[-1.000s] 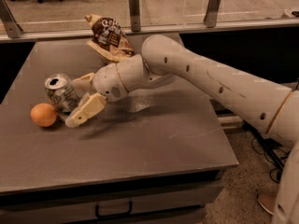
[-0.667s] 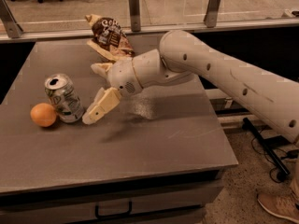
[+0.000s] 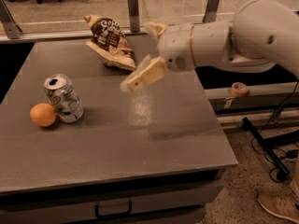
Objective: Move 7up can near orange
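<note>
Grey bench (image 3: 177,139) fills our one camera view, with a glass-railed ledge behind it and speckled floor to the right.

On its left part stands the can (image 3: 64,98), upright, tab end up. The orange (image 3: 43,115) lies just to the can's left, so close that the two seem to touch. A snack bag (image 3: 110,43) lies behind the can and to its right, near the bench's far edge.

What has changed: a second ago the gripper (image 3: 139,56) was at the can, open, just to the right of it. Now it is off the can and well to its right, raised above the bench in front of the bag. The can stands free beside the orange. We judge the placing done, and the arm (image 3: 219,41) to be pulling clear.

That arm reaches in from the right edge, its thick white links roughly level, wrist pointing left and slightly down. The gripper is spread wide and holds nothing. A tape roll (image 3: 239,88) sits on a ledge far right of the can, off the bench.
</note>
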Robot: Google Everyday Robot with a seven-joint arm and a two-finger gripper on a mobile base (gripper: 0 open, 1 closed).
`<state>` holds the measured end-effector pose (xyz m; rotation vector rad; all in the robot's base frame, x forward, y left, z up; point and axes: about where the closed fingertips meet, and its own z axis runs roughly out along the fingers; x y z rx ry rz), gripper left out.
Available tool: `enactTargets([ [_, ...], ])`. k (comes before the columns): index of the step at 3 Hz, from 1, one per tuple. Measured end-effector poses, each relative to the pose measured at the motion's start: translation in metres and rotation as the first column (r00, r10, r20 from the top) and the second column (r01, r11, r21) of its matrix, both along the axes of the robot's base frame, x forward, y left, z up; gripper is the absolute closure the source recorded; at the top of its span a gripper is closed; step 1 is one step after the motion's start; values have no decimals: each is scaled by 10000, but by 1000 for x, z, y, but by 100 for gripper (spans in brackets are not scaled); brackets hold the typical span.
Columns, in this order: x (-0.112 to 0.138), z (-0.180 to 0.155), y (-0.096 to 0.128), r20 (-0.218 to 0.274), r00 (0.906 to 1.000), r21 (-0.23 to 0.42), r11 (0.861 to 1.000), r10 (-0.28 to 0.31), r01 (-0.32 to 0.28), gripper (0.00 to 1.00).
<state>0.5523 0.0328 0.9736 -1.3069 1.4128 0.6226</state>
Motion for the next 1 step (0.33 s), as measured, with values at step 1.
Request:
enactTargets([
  [1,-1,3,-12,83,9996,-33,9997,-255,255,0],
])
